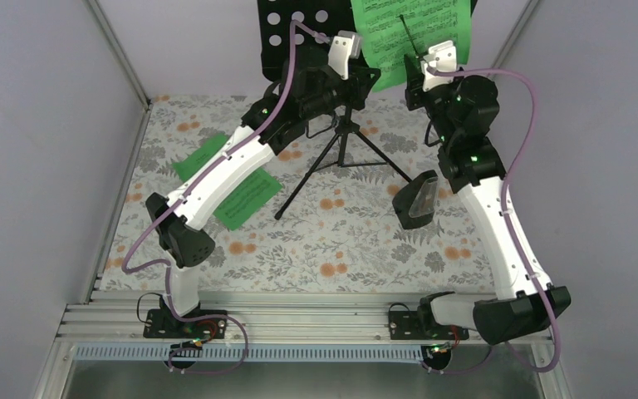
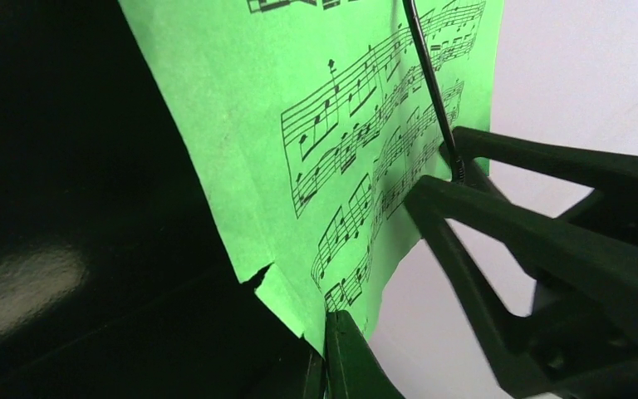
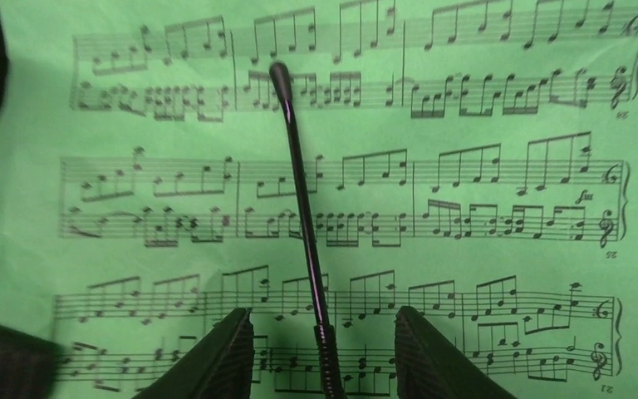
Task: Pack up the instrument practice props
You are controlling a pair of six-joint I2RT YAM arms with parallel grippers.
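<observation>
The black tripod music stand (image 1: 342, 141) stands at the back, and its hole-punched desk (image 1: 295, 29) carries a green music sheet (image 1: 411, 37). My left gripper (image 1: 371, 79) is shut on that sheet's lower edge (image 2: 332, 332). My right gripper (image 1: 417, 71) is open. Its fingers (image 3: 224, 353) straddle the desk's thin black page-holder wire (image 3: 303, 208) in front of the sheet (image 3: 465, 125) without touching it. One more green sheet lies on the table at the left. The dark pyramid metronome (image 1: 415, 199) stands to the right of the tripod legs.
The table has a floral cloth (image 1: 341, 241). Grey walls close in the left, right and back. The right gripper's fingers (image 2: 548, 241) show close beside the sheet in the left wrist view. A metal rail (image 1: 299, 320) runs along the near edge.
</observation>
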